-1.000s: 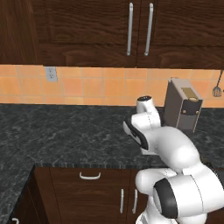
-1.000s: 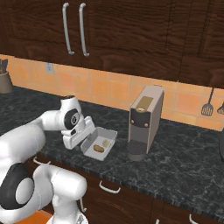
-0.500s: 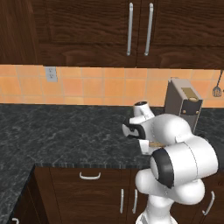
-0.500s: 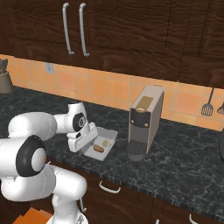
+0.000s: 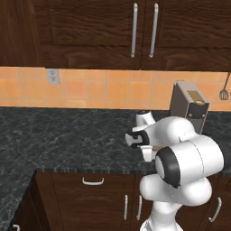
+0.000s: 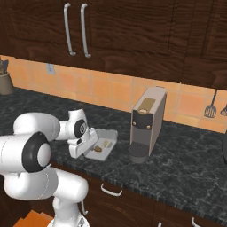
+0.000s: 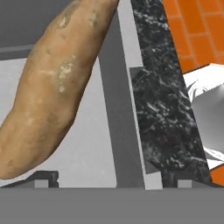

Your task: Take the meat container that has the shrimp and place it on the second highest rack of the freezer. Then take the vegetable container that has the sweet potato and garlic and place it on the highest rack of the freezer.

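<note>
Left base view: the white arm fills the lower right of the frame, its hand reaching toward centre. The gripper (image 5: 145, 151) sits just right of centre, low over the dark counter (image 5: 67, 135); its fingers are mostly hidden by the wrist. A coffee machine (image 5: 188, 104) stands at right of centre against the orange tile wall. Dark wooden cabinets with 2 long handles run along the top.

Right base view: the arm comes in from the lower left. The gripper (image 6: 84, 146) is left of centre, at the near left wall of the vegetable container (image 6: 104, 141), a pale grey tray lying flat on the counter. The sweet potato (image 6: 98, 149) lies inside it, with a small pale piece beside it, too small to identify. The coffee machine stands just right of the tray, apart from it. A utensil holder (image 6: 5, 82) is at the far left edge; 1 spatula (image 6: 211, 106) hangs on the wall at the right.

Hand view: the sweet potato runs from the top centre to the lower left, lying on the tray floor. The tray's grey wall runs down the centre, between the 2 fingertips (image 7: 43, 180). The claw is spread wide, 1 tip inside the tray and 1 over the counter, grasping nothing.
</note>
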